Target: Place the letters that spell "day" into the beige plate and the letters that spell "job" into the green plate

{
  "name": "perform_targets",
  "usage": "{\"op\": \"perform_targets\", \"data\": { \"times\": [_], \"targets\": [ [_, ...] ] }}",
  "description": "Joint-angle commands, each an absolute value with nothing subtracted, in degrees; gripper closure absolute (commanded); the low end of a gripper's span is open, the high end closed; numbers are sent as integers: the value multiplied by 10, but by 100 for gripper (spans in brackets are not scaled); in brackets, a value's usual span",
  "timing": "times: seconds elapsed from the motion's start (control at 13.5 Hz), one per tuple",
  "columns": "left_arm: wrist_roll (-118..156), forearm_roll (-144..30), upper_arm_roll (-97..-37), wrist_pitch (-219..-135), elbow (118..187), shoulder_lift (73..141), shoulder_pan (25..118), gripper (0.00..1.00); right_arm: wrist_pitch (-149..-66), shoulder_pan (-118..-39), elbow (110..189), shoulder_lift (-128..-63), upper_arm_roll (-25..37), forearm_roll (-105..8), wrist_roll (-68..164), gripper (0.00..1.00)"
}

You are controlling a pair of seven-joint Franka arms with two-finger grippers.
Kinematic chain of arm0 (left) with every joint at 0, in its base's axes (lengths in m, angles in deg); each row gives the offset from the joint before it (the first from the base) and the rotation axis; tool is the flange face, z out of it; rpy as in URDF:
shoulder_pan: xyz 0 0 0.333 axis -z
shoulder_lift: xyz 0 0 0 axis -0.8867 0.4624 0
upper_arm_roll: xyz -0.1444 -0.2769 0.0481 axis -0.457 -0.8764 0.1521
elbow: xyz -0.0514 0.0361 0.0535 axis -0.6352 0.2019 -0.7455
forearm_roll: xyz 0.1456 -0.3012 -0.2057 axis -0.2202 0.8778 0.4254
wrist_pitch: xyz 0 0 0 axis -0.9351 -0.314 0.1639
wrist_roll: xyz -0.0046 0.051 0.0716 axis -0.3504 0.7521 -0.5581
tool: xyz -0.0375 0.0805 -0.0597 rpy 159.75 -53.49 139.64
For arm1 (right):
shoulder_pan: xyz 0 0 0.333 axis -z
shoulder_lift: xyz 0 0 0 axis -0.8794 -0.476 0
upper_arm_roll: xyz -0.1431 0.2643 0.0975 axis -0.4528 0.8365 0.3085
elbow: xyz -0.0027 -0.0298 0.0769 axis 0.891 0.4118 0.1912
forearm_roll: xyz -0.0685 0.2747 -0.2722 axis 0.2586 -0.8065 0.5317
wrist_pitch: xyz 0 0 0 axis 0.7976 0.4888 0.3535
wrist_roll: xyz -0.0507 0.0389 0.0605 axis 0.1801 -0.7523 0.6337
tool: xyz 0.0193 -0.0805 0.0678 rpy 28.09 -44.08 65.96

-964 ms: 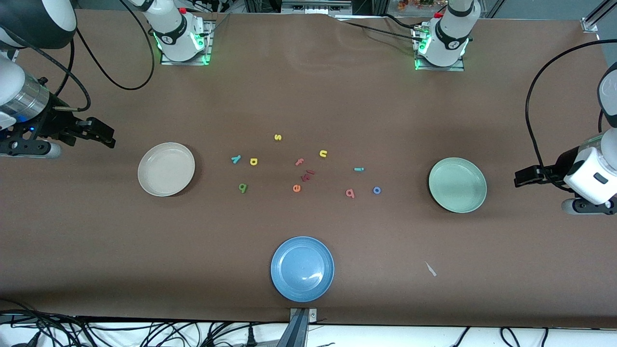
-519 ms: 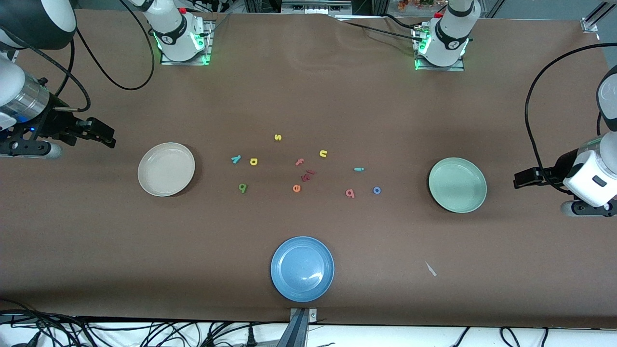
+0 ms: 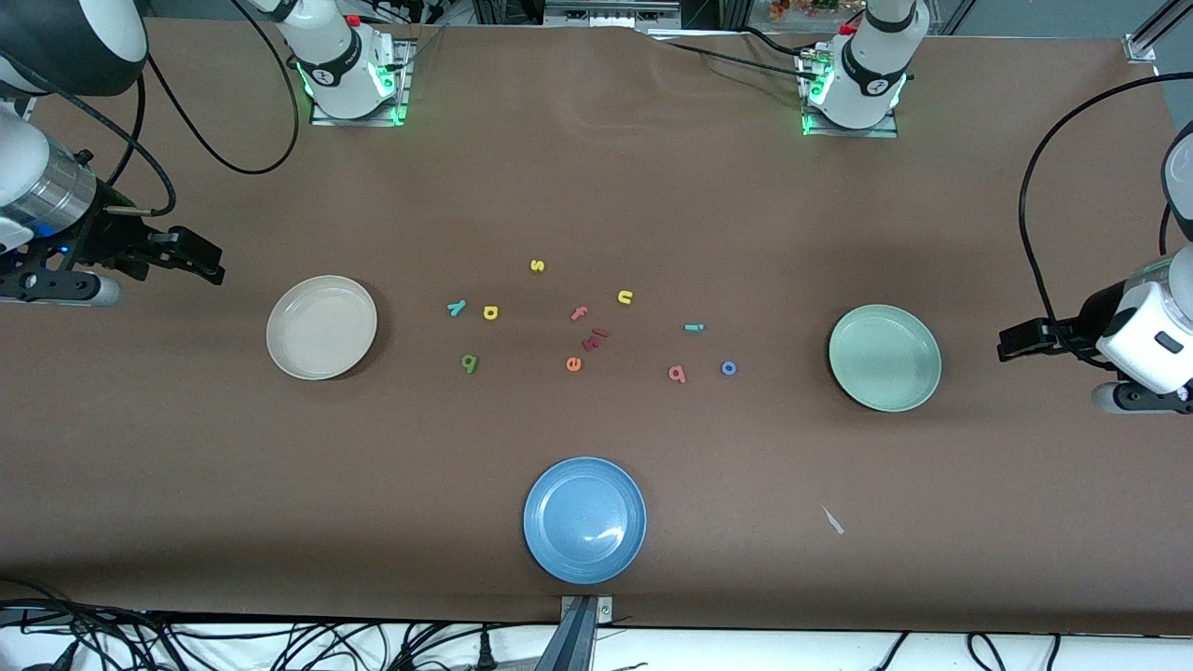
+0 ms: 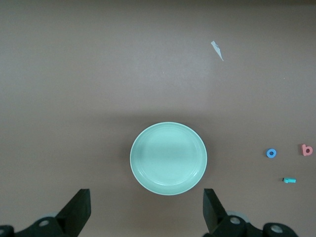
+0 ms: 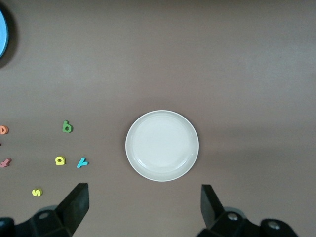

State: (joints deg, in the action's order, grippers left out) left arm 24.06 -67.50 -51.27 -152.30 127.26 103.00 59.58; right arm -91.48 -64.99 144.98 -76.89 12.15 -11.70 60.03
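Note:
The beige plate (image 3: 322,326) (image 5: 162,145) lies toward the right arm's end, the green plate (image 3: 884,358) (image 4: 168,158) toward the left arm's end. Between them lie the yellow d (image 3: 490,312), green b (image 3: 469,362) and teal y (image 3: 456,308), then the teal j (image 3: 693,327), blue o (image 3: 729,368) and pink b (image 3: 677,374). My right gripper (image 3: 207,262) (image 5: 143,210) hangs open and empty beside the beige plate, at the table's end. My left gripper (image 3: 1010,340) (image 4: 145,212) hangs open and empty beside the green plate.
A blue plate (image 3: 584,519) sits near the front edge. Other loose letters lie among the task's: yellow s (image 3: 537,266), yellow u (image 3: 624,297), pink f (image 3: 579,313), orange e (image 3: 573,363), a dark red piece (image 3: 595,338). A paper scrap (image 3: 832,520) lies nearer the camera than the green plate.
The left arm's hand still hangs over its end of the table. The right arm, the letters and the plates have not moved.

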Motion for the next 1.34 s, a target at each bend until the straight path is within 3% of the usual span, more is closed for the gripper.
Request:
{"op": "perform_targets", "data": {
  "times": [0.0, 1.26],
  "targets": [
    [256, -667, -512, -1504, 1271, 1019, 595, 0, -911, -649, 1455, -763, 120, -124, 598, 0],
    [260, -667, -511, -1496, 1272, 1016, 590, 0, -908, -650, 1456, -763, 123, -124, 598, 0]
  ]
}}
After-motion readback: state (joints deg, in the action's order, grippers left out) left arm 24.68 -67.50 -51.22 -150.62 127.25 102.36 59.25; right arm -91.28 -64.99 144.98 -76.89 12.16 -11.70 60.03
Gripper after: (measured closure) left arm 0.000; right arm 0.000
